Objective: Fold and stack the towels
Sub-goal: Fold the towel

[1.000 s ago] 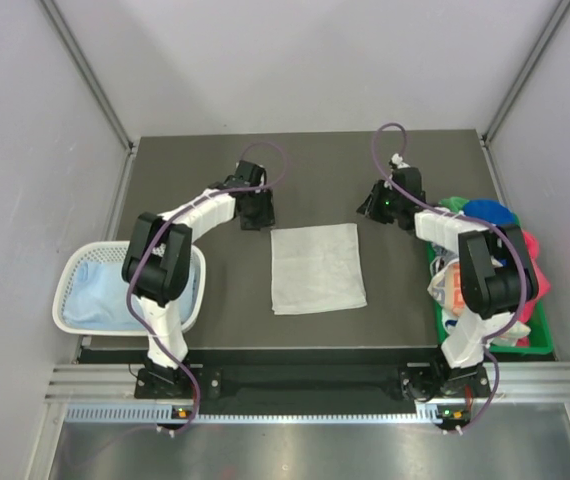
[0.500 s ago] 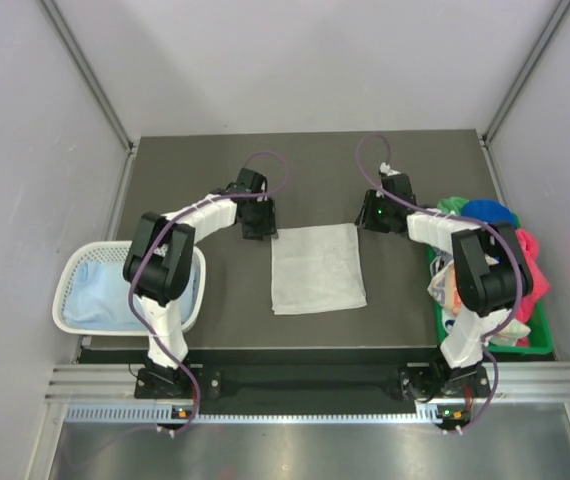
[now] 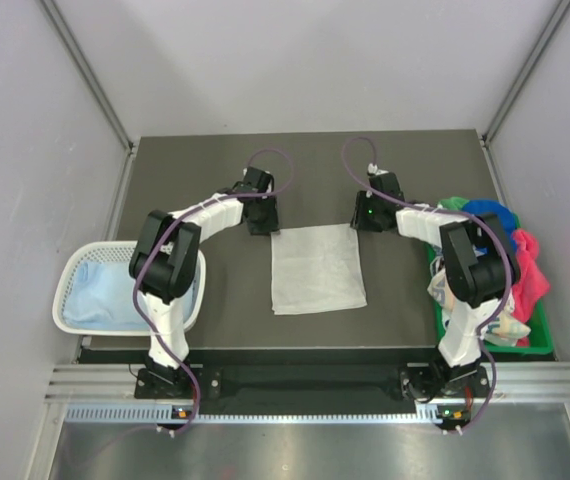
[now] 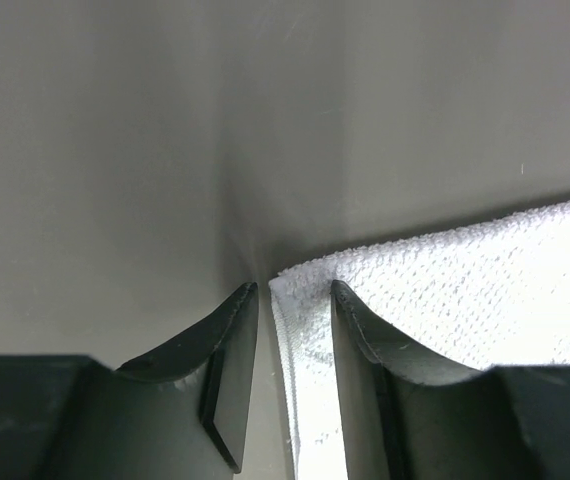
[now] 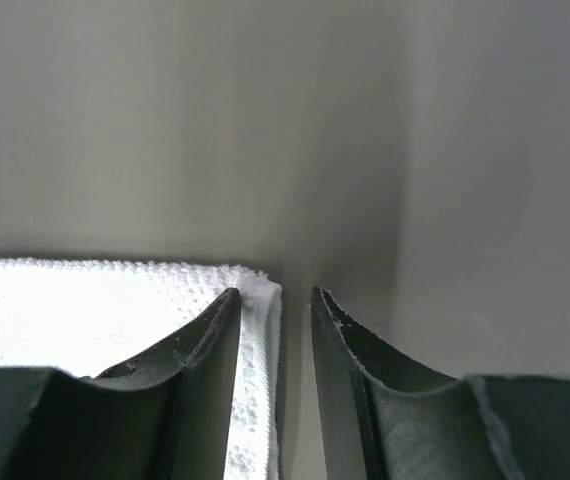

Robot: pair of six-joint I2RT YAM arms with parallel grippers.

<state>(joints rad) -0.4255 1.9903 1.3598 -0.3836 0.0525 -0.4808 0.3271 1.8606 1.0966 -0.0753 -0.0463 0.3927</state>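
Note:
A whitish-grey towel (image 3: 317,268) lies flat in the middle of the dark table. My left gripper (image 3: 262,226) stands at its far left corner and my right gripper (image 3: 362,222) at its far right corner. In the left wrist view the left gripper (image 4: 290,297) is open, and the towel's corner (image 4: 310,285) lies in the gap beside the right finger. The right wrist view shows the right gripper (image 5: 273,300) open too, the towel's edge (image 5: 260,300) resting against its left finger. Neither pair of jaws pinches the cloth.
A white mesh basket (image 3: 70,300) at the left table edge holds a pale blue towel (image 3: 105,290). At the right edge a green tray (image 3: 540,345) carries a heap of towels (image 3: 510,250) in blue, green, pink and a print. Grey walls enclose the table.
Both grippers have come in toward the towel's far corners, the left one rightward and the right one leftward. The towel has not moved.

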